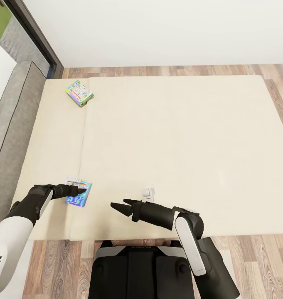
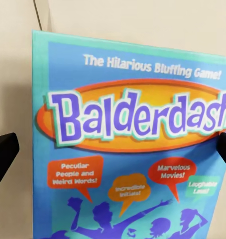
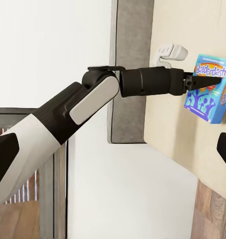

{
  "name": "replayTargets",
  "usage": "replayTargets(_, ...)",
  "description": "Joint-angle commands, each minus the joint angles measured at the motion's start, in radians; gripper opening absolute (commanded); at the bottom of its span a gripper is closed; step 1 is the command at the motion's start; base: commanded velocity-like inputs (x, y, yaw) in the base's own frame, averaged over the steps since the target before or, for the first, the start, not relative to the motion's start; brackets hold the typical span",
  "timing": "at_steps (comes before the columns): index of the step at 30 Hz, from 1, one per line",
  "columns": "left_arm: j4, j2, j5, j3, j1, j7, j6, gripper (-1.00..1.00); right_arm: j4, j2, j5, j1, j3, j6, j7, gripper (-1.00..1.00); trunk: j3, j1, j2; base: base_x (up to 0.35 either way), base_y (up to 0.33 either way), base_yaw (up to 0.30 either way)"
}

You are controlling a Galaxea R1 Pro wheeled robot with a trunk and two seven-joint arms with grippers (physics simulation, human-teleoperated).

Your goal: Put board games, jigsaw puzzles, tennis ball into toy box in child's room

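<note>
Blue Balderdash board game [image 2: 133, 144], orange banner

The blue Balderdash box [image 2: 128, 144] bears an orange oval, the Monopoly box [image 1: 79, 92] at eleven o'clock is green-white, the bed [image 1: 178, 145] plain beige.

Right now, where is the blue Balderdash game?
In the head view, the Balderdash game lies on the bed near its front edge, left side, under the left gripper.

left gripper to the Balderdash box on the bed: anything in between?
Nothing visible. The left gripper is right over the Balderdash box, fingers open on either side of it, bare bed around it. Contact can't be told.
</note>
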Motion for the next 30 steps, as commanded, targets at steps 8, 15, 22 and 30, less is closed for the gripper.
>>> replayTargets(8, 0.014, -0.008, -0.029, 0.011, 0.001, 0.006, -0.006, 1.00, -0.001, 0.000, -0.001, 0.000, -0.001, 0.005, 0.001, 1.00, -0.001, 0.001, -0.001, 0.000, 0.000, 0.000)
replayTargets(15, 0.014, -0.009, -0.029, 0.011, 0.001, 0.006, -0.006, 1.00, -0.001, 0.000, -0.001, 0.000, -0.001, 0.006, 0.001, 1.00, -0.001, 0.001, -0.001, 0.000, 0.000, 0.000)
replayTargets(22, 0.014, -0.010, -0.029, 0.011, 0.001, 0.006, -0.006, 1.00, -0.001, 0.000, -0.001, 0.000, -0.001, 0.005, 0.001, 1.00, -0.001, 0.001, -0.001, 0.000, -0.024, 0.000)
replayTargets(30, 0.014, -0.010, -0.029, 0.011, 0.001, 0.005, -0.006, 1.00, -0.001, 0.000, -0.001, 0.000, -0.001, 0.005, 0.001, 1.00, -0.001, 0.001, -0.001, 0.000, -0.192, 0.000)
